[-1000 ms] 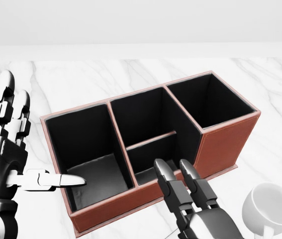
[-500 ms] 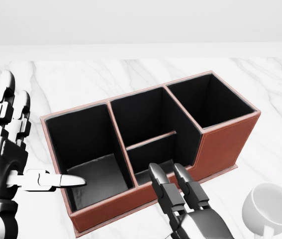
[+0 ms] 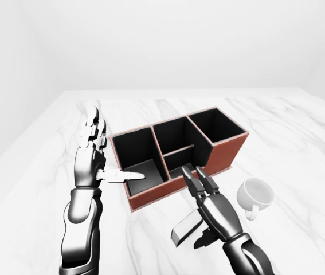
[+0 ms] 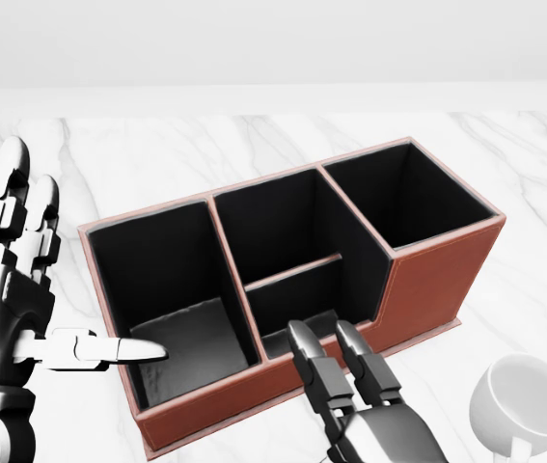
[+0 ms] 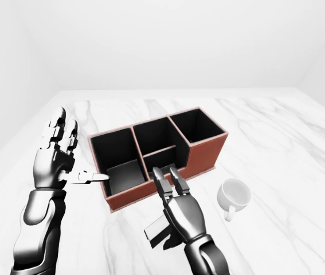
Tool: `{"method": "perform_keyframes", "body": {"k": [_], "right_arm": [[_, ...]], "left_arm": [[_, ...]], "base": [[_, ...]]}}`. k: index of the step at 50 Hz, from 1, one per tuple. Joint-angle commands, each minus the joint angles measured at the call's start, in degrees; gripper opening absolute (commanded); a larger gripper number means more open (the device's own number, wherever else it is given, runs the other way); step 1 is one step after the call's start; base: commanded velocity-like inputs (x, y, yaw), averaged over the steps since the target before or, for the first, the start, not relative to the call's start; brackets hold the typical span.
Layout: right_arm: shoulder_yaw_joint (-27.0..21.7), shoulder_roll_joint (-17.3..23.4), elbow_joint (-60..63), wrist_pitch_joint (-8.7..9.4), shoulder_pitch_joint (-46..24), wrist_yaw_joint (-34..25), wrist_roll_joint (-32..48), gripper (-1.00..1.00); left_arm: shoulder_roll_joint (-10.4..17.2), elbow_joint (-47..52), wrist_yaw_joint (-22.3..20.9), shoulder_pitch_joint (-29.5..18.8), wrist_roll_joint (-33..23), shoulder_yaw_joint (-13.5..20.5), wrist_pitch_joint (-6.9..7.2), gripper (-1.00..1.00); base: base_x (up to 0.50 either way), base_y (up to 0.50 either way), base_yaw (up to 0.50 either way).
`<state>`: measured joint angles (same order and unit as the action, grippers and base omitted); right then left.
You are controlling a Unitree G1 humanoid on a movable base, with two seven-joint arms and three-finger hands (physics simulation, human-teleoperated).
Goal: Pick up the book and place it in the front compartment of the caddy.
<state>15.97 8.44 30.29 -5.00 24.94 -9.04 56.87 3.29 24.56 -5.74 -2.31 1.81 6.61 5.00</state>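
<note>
The caddy (image 4: 437, 280) is red-brown with black insides and stands slantwise on the white marble table. Its low front compartment (image 4: 297, 289) sits mid-caddy, on the side toward the bottom of the head view. My right hand (image 3: 196, 200) comes up from the bottom edge with its fingers (image 4: 302, 338) stretched straight, their tips at that compartment's low wall. In the left-eye view a grey book (image 3: 184, 229) lies tilted under the palm, with the thumb beside it. My left hand (image 4: 80, 260) is raised and open left of the caddy, its thumb pointing over the left compartment.
A white mug (image 3: 255, 193) stands on the table (image 3: 300, 143) to the right of my right hand, just below the caddy's right end. The table's left edge runs close behind my left arm in the eye views.
My right hand has drawn back a little toward the bottom left of the head view. The left hand, caddy and mug have not moved.
</note>
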Motion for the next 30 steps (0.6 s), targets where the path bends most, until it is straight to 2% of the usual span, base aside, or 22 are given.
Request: {"method": "perform_keyframes", "body": {"k": [1,30], "right_arm": [[0.22,0.0,-0.81,0.0,-0.44,0.84,2.18,1.0],[0.91,-0.44,-3.66,0.0,-1.93,3.88,7.81,1.0]], "left_arm": [[0.0,0.22,-0.01,0.04,0.01,-0.03,0.0,1.0],[0.07,-0.13,0.01,-0.15,0.07,0.12,0.0,1.0]], "base": [[0.0,0.0,0.0],[0.0,0.0,0.0]]}}
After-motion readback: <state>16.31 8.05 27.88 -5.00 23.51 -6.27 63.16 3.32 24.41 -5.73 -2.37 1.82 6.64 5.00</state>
